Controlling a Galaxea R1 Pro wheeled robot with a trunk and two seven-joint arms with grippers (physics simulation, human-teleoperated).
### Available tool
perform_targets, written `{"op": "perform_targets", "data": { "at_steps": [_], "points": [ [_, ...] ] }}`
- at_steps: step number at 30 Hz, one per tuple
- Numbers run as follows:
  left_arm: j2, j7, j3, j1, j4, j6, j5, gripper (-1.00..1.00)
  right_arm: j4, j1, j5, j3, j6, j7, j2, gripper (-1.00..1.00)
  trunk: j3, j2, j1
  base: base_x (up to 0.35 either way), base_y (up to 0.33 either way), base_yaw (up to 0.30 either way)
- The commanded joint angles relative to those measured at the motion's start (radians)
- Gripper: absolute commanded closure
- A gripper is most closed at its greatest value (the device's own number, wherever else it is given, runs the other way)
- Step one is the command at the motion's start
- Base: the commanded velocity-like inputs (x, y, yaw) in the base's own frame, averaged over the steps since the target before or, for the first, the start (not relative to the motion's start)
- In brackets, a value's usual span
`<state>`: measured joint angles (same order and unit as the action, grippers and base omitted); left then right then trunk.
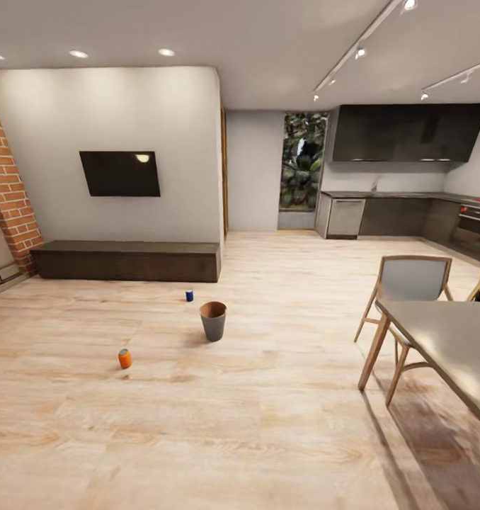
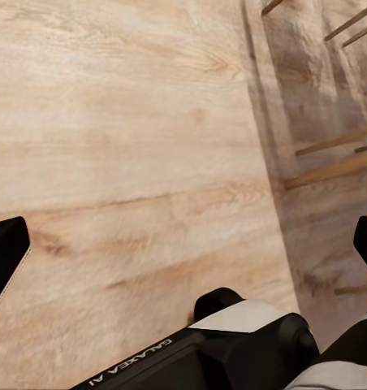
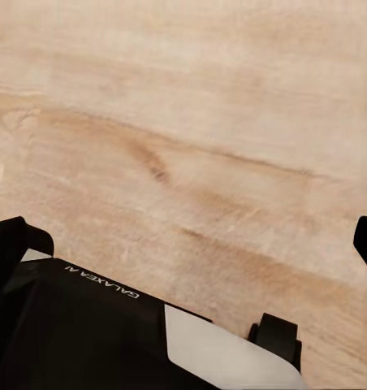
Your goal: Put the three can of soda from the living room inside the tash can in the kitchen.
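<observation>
- From my head I see brick at the far left, then a black TV on the white wall above a long dark cabinet.
- An orange can stands on the wood floor, alone, well in front of the cabinet.
- Farther right and deeper in, a blue can stands near the cabinet's right end.
- The bin stands upright just right of the blue can and a little nearer me, apart from both cans; its inside looks dark, and I cannot tell whether anything lies in it.
- Beyond, the kitchen with dark cabinets lines the back right.
- A chair and table sit at my right.
- My left gripper hangs over bare floor, fingers spread wide at the frame's edges, holding nothing.
- My right gripper likewise has its fingers wide apart over floor, empty.
</observation>
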<state>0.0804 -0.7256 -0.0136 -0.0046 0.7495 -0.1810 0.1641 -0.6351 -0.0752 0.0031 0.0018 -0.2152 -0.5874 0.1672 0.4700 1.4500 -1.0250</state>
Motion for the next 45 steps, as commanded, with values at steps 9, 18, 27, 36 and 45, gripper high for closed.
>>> {"op": "perform_targets", "data": {
  "at_steps": [9,18,27,36,45],
  "points": [
    [0.001,0.000,0.000,0.000,0.000,0.000,0.000,-1.00,0.000,0.000,0.000,0.000,0.000,0.002,0.000,-1.00,0.000,0.000,0.000,0.348,-0.128,0.252],
    [0.001,0.000,0.000,0.000,-0.001,0.000,0.000,-1.00,0.000,0.000,0.000,0.001,0.000,0.014,0.000,-1.00,0.000,0.000,0.000,0.348,-0.097,0.255],
    [0.000,0.000,0.000,0.000,-0.001,0.000,0.000,-1.00,0.000,0.000,0.000,0.001,0.000,0.015,0.000,-1.00,0.000,0.000,0.000,0.348,-0.096,0.249],
    [0.000,0.000,0.001,0.000,0.000,0.000,0.000,-1.00,0.000,0.000,0.000,0.000,0.000,0.015,0.000,-1.00,0.000,0.000,0.000,0.348,-0.114,0.052],
    [0.000,0.000,0.001,0.000,-0.001,0.000,0.000,-1.00,0.000,0.000,0.000,0.000,0.000,0.015,0.000,-1.00,0.000,0.000,0.000,0.348,-0.118,0.004]
  ]
}}
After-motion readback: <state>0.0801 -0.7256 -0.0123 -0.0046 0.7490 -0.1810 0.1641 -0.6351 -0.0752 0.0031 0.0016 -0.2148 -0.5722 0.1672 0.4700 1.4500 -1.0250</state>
